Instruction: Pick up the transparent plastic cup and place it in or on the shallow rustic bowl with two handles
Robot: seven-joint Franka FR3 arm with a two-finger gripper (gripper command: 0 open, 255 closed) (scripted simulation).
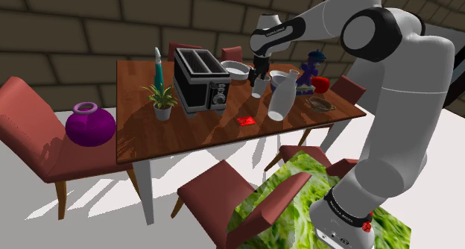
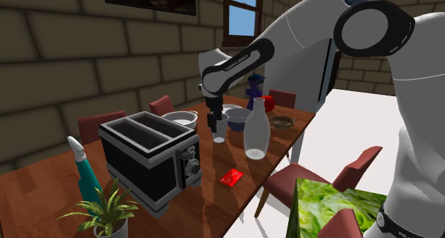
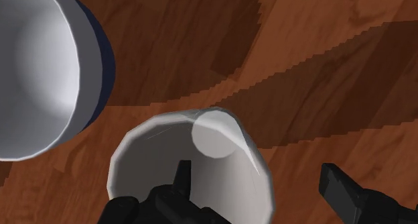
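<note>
The cup is drawn pale and whitish and stands upright on the wooden table, between the toaster and a tall white bottle. My gripper hangs right over it, open. In the wrist view the cup lies just below the gripper: one finger reaches inside its rim, while the other stands outside, apart from the wall. The shallow brown bowl with two handles sits near the table's end, beyond the bottle.
A black toaster, a tall white bottle and a white bowl crowd the cup. A red mug, a white pot, a red card and a potted plant also stand on the table.
</note>
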